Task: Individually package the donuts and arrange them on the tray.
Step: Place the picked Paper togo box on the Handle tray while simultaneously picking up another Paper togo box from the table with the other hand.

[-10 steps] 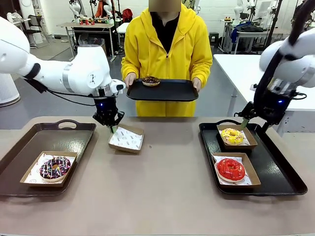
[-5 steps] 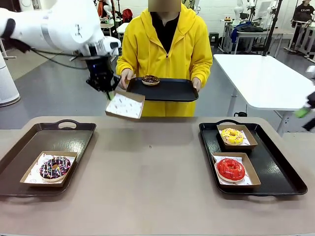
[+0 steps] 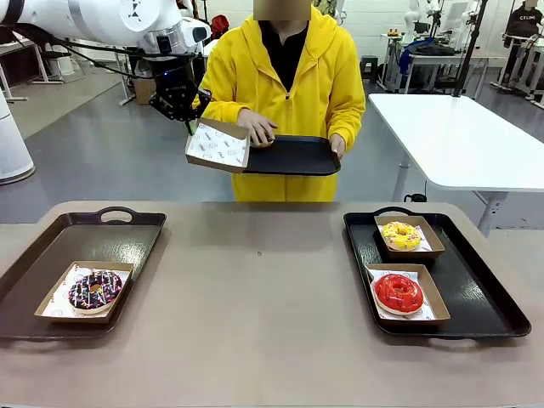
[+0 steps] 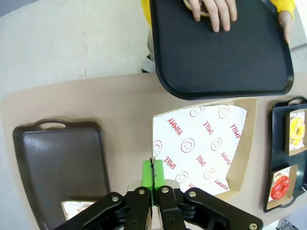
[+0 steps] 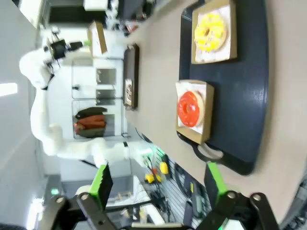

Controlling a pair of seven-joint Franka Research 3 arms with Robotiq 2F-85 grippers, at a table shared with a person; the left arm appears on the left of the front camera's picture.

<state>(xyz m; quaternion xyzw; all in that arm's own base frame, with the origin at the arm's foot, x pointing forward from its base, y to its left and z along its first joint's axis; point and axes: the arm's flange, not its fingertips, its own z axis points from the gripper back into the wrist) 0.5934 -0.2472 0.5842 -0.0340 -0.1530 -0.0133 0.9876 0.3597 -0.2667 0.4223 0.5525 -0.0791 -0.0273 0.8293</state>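
My left gripper (image 3: 190, 124) (image 4: 152, 173) is shut on the edge of an empty paper-lined cardboard box (image 3: 218, 145) (image 4: 206, 147). It holds the box in the air beside the black tray (image 3: 293, 157) (image 4: 225, 62) that the person carries. The person's hand (image 3: 258, 128) (image 4: 214, 10) covers a donut on that tray, so the donut is mostly hidden. A chocolate sprinkled donut (image 3: 93, 289) sits boxed on the left tray (image 3: 51, 255). The yellow donut (image 3: 400, 235) (image 5: 209, 31) and the red donut (image 3: 398, 292) (image 5: 189, 108) sit boxed on the right tray (image 3: 476, 280) (image 5: 242, 96). My right gripper (image 5: 158, 184) is open, raised off to the right of them.
The brown table (image 3: 263, 306) lies between the two trays. The person stands at its far edge, and a white table (image 3: 450, 127) is behind on the right. The left tray (image 4: 57, 163) has bare room at its back half.
My left gripper has carried the box up to the person's tray. The person's hand has come onto the donut there. The right arm has left the front view.
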